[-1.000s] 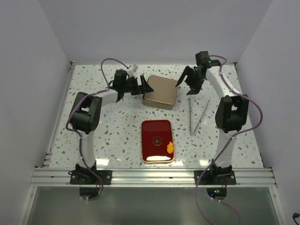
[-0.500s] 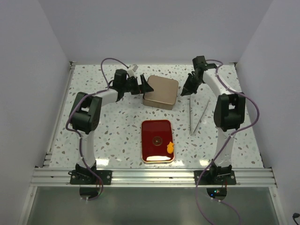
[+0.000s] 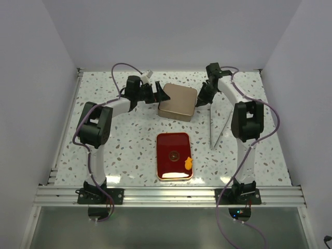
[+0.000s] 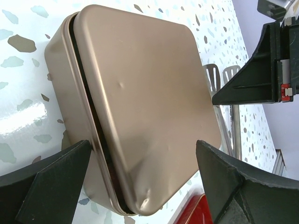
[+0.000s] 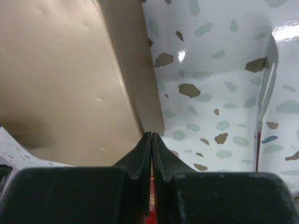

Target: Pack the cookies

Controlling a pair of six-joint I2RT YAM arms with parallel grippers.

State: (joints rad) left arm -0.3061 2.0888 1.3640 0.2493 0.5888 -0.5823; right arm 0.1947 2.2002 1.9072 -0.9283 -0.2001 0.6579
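I am holding my right gripper [image 5: 152, 135] with its fingers pressed together on nothing. The tips are sitting just beside the right edge of the gold tin [image 5: 60, 79], which lies at my 9 o'clock in the top view. My left gripper [image 4: 144, 144] is standing spread wide at the tin's opposite side, with the tin at its 3 o'clock. I cannot tell whether either finger is touching it. So the tin, its lid [image 4: 149, 79] on, is lying between my two hands.

The cookies [image 3: 188, 163] are lying well apart from both hands, on the red tray [image 3: 165, 170]. They are at about 6 o'clock from my right hand and 5 o'clock from my left, an irregular orange one beside a dark disc [image 3: 174, 154]. The metal tongs [image 3: 218, 129] are lying at my right hand's 5 o'clock, long axis running roughly 12 to 6. I judge my right arm the nearer one to them.
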